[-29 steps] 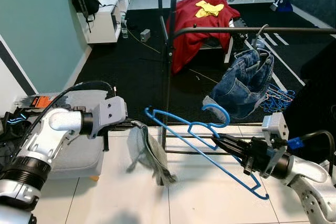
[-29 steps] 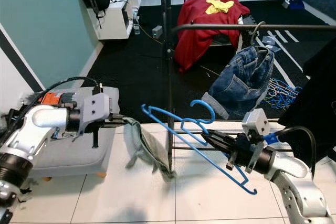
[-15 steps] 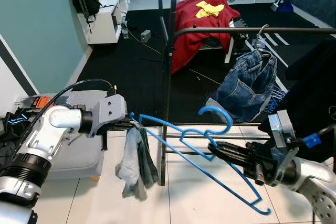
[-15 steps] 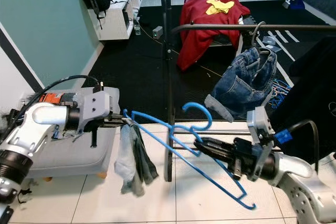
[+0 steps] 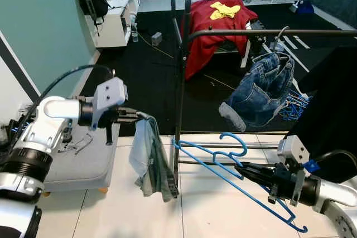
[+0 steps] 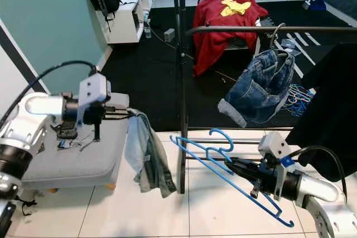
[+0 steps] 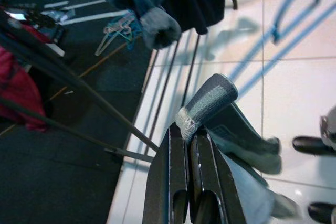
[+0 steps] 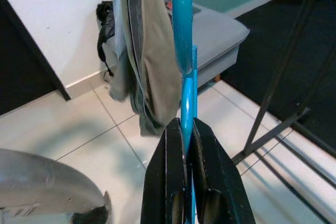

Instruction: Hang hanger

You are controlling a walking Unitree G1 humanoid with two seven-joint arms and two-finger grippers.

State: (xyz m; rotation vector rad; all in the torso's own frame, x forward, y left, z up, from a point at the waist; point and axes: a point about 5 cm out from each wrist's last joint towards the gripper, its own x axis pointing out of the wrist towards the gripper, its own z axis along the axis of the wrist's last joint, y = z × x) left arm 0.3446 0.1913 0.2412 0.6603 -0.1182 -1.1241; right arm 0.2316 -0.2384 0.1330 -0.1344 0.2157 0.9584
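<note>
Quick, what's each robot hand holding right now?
Left gripper: shut on the grey-green garment.
Right gripper: shut on the blue hanger.

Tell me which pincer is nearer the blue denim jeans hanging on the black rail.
Right pincer, below the blue denim jeans; left pincer is across the rack's post.

Black rack post [image 5: 179,87] stood dead centre between both grippers, its low crossbars [image 5: 223,147] running toward 3 o'clock. Rail [image 5: 268,32] at 1 o'clock carried jeans [image 5: 261,88], with bare rail between them and the post. Dark garment [image 5: 329,110] blocked 3 o'clock. Grey ottoman [image 5: 78,163] at 8 o'clock; open white tile [image 5: 212,215] at 6 o'clock.
</note>
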